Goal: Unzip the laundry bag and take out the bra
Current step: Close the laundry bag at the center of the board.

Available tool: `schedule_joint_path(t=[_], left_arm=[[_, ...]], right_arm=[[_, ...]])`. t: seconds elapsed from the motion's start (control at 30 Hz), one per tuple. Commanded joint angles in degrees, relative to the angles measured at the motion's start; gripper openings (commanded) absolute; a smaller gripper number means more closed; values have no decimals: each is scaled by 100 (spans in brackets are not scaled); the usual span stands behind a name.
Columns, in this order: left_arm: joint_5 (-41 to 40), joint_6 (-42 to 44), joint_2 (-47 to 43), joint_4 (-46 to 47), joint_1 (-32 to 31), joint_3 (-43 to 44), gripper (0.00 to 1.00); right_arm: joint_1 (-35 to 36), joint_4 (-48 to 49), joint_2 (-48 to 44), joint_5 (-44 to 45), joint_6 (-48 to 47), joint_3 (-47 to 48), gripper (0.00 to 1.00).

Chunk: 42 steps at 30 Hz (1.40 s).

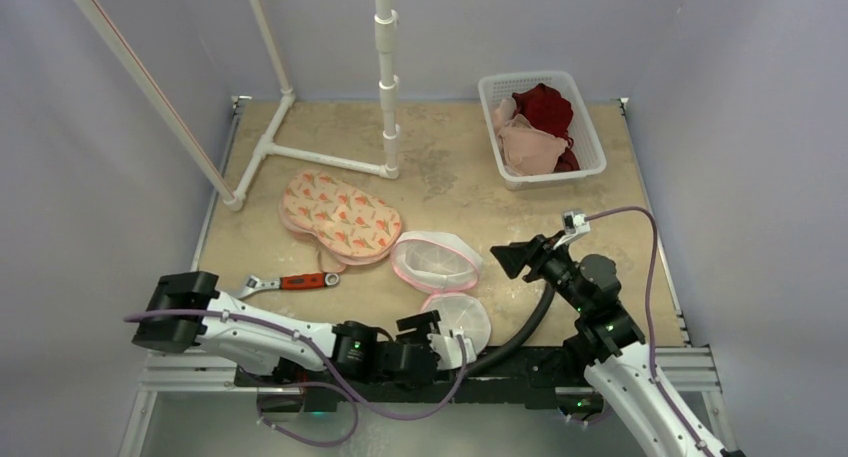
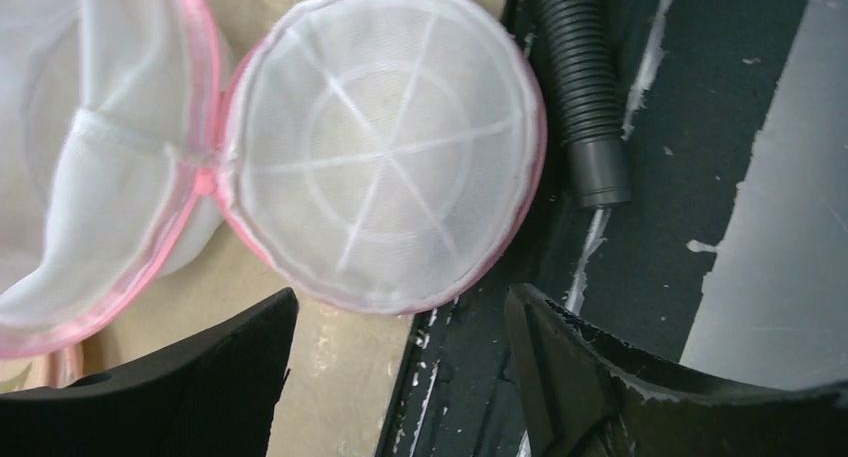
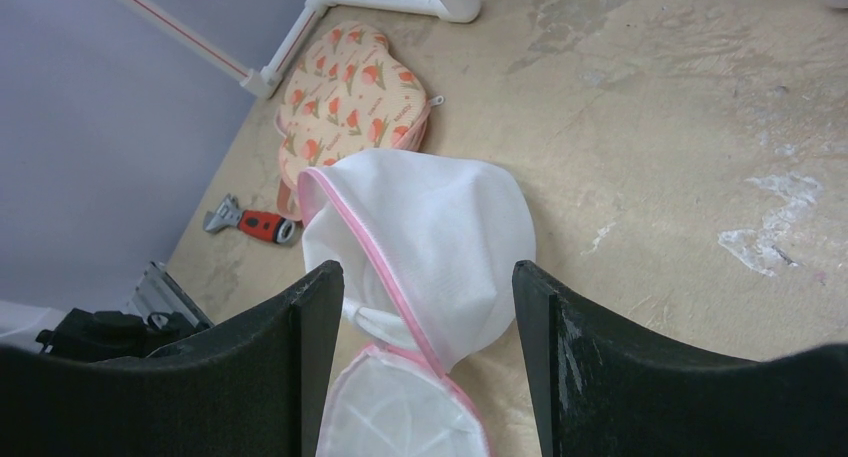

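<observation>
The white mesh laundry bag with pink trim (image 1: 436,260) lies unzipped like a clamshell, its round lid (image 1: 458,317) flat at the table's near edge. The lid fills the left wrist view (image 2: 385,147); the domed half shows in the right wrist view (image 3: 430,232). A white band of the bag (image 3: 362,317) shows inside the opening, and also in the left wrist view (image 2: 115,137). My left gripper (image 1: 455,345) (image 2: 400,307) is open and empty just near of the lid. My right gripper (image 1: 512,257) (image 3: 428,277) is open and empty, above and right of the bag.
A floral peach padded case (image 1: 340,215) lies left of the bag. A red-handled wrench (image 1: 290,281) lies near left. A white basket (image 1: 590,142) with garments stands back right. A white pipe frame (image 1: 385,77) stands at the back. A black hose (image 1: 530,322) crosses the near edge.
</observation>
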Motion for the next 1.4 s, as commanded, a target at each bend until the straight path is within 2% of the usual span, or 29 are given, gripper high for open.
schedule_joint_path(t=[0.0,0.23,0.43,0.63,0.83,0.97,1.2,1.37], left_arm=[[615,592,400,206,0,145,73],[886,1232,1249,351,0,439,73],[459,1533,1583,658,73,469,69],[370,1619,1588,836,262,439,49],[507,1617,1572,946,393,508,23],[444,1519,1260,958,391,588,1],[346,1156,75,1273,501,404,0],[346,675,-740,2027,771,45,0]], right_arm=[[11,-37,31,-30,-88,162,66],[11,-43,69,-137,28,224,66],[11,-94,18,-164,62,333,66],[11,-155,-21,-164,53,390,66],[11,-220,-132,-154,86,403,66],[11,-340,-138,-126,51,585,66],[11,-669,-81,-62,-33,1156,69],[11,-562,63,-15,105,1177,72]])
